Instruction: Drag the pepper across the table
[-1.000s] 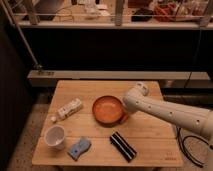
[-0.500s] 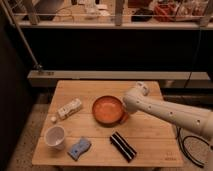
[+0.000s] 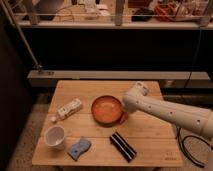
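The arm reaches in from the right over the counter (image 3: 150, 137), and its pincer (image 3: 123, 116) sits low at the right rim of the bowl (image 3: 106, 109), hidden under the white wrist; whether it is released or clenched cannot be told. A small orange-red sliver just beside the bowl's right edge, under the wrist, may be the pepper (image 3: 123, 118), lying on the counter, though it is mostly covered.

Judging by its kind, the pepper should be light, fairly firm and smooth-skinned, so it would slide easily on the planks but could roll or slip out from a loose hold. A grip across its thicker middle seems safest.

The bowl looks empty, its inside a plain orange. The cup (image 3: 55, 136) at the front left stands upright; its contents cannot be made out.
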Robot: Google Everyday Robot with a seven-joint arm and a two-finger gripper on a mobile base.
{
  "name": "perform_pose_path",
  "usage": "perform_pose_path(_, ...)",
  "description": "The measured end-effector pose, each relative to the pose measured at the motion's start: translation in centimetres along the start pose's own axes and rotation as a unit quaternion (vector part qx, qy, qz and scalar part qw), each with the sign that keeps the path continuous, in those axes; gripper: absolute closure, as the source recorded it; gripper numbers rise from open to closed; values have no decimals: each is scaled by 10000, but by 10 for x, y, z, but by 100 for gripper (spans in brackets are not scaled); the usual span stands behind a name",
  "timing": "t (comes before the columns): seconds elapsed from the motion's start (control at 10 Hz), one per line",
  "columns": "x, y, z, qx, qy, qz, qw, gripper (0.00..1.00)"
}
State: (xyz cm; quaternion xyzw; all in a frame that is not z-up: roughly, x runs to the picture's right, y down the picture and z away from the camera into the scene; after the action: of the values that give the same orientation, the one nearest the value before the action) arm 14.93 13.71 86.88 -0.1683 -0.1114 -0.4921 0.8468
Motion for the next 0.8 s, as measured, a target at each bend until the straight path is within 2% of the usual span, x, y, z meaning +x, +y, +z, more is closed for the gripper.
perform_pose_path(0.8,-7,-2,-5,104,-32,-223,9997,99)
